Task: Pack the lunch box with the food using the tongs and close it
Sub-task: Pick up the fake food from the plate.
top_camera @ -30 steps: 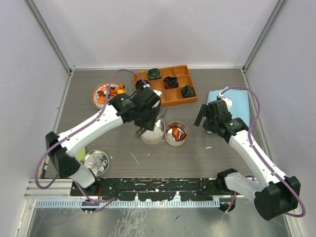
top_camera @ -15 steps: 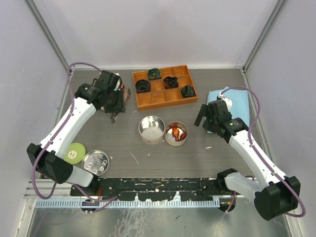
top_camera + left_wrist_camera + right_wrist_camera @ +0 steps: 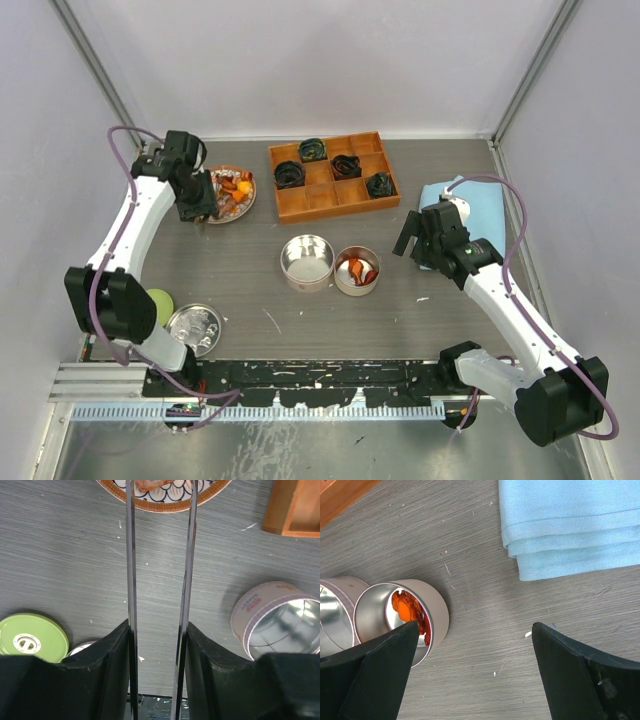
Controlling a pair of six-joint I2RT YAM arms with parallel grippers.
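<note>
Left wrist view: left gripper (image 3: pixel 157 630) half-closed, pinching the tongs (image 3: pixel 131 555), tips past the plate (image 3: pixel 165 506) rim by the food (image 3: pixel 235 185); right gripper (image 3: pixel 475 645) wide open, empty, over the table (image 3: pixel 485 600) between tin (image 3: pixel 437 612) and cloth (image 3: pixel 570 525)

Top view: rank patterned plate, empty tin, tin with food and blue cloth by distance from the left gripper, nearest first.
From the left gripper, which holds the tongs:
1. patterned plate, right beside the gripper, far left of the table.
2. empty tin, table centre.
3. tin with food, just right of the empty one.
4. blue cloth, far right side.
</note>
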